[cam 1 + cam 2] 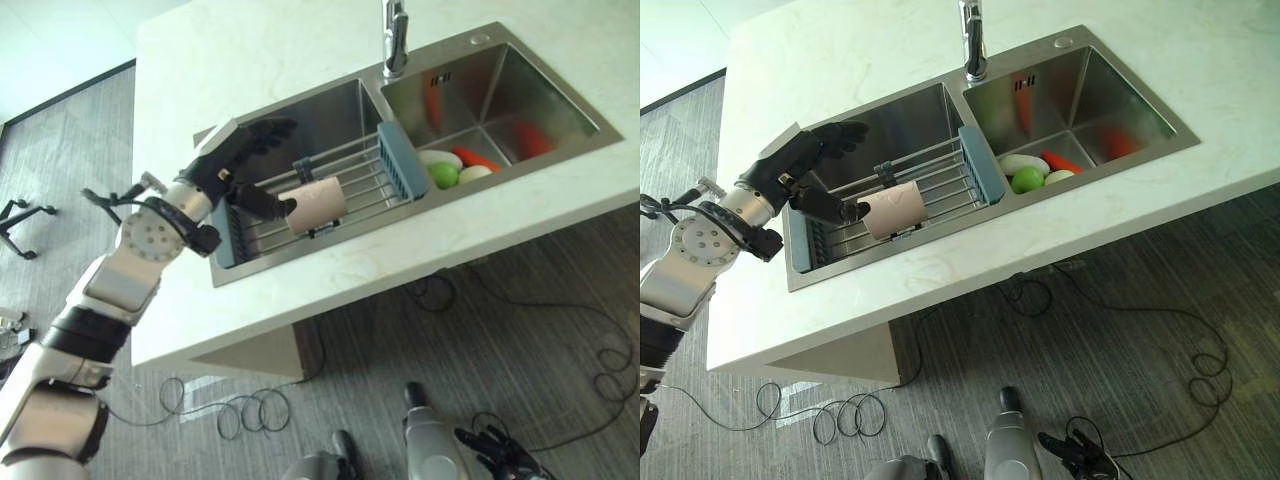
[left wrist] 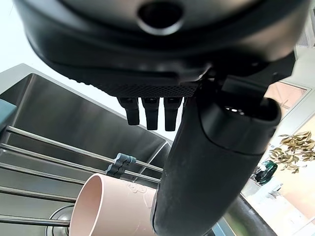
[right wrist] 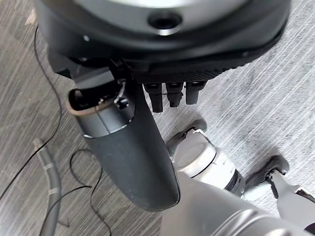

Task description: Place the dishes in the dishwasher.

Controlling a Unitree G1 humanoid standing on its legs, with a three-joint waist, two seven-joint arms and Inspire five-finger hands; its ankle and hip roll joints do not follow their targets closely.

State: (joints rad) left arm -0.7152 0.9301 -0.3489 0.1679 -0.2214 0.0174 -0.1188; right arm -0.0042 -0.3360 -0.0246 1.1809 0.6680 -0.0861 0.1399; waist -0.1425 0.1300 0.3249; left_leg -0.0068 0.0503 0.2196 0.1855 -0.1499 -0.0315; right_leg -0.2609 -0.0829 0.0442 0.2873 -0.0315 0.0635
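Cup: pink cup [image 1: 318, 205] lies on its side on the wire rack [image 1: 360, 180], near the rack's middle, open mouth toward the L hand.
Rack: metal bars w/ blue-grey end pieces, spans the L basin of the sink [image 1: 330, 110]; one end piece sits by the divider, the other at the basin's outer wall.
L hand: left hand [image 1: 235, 160] reaches over the L basin, fingers straight & spread above the rack, not curled on anything. Thumb tip right at the cup's rim; can't tell if it touches. Wrist cam: thumb runs alongside the cup mouth [image 2: 106, 206], fingers straight beyond it.
R hand: right hand [image 1: 500, 452] hangs low by the floor, well apart from the counter; fingers relaxed, holds nothing.
R basin: white, green & orange-red produce [image 1: 450, 165] bunched in the near corner, by the rack's end piece.
Faucet: faucet [image 1: 395, 40] stands behind the divider betw. the basins.
Counter: pale stone counter [image 1: 230, 60] around the sink; grey wood-look floor [image 1: 520, 320] below.
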